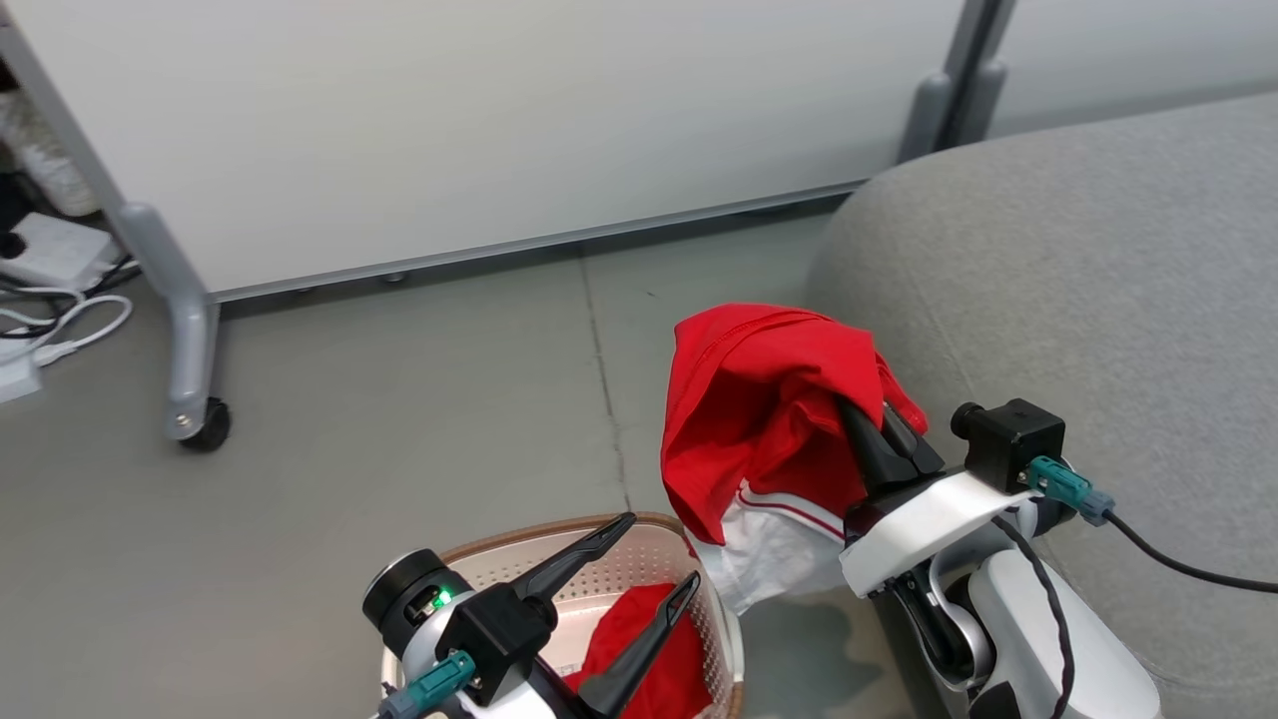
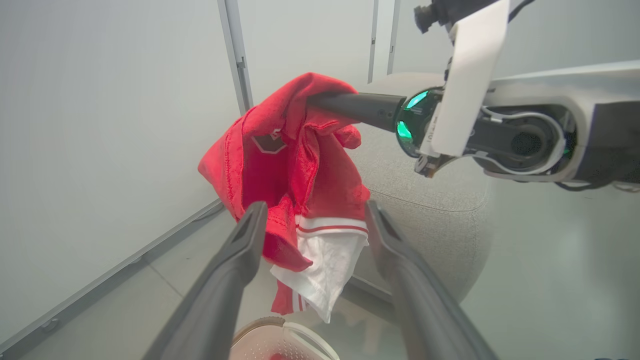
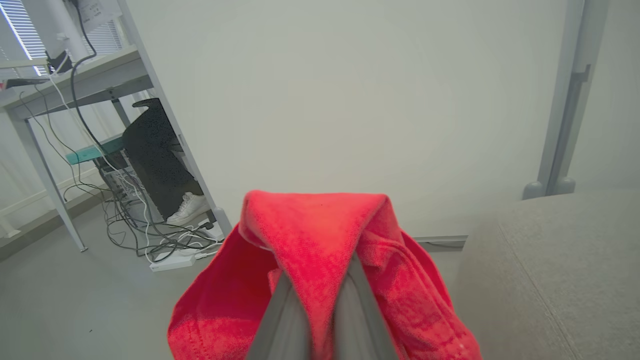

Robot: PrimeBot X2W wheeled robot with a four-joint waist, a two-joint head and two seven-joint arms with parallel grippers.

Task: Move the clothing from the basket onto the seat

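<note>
Bright red soft clothing [image 1: 759, 419] hangs over floor [image 1: 399, 419] beside the grey fabric seat's [image 1: 1078, 280] edge.
Right jaws grip it; left jaws open above the cream-white plastic basket [image 1: 499, 540].

Grey floor [image 1: 399, 419], thin crack running across. Standing on it: basket [image 1: 649, 569] near seat [image 1: 1098, 280], wheeled partition [image 1: 449, 130] behind. Cables [image 1: 70, 330] and power strip [image 3: 172, 261] lying far left.
</note>
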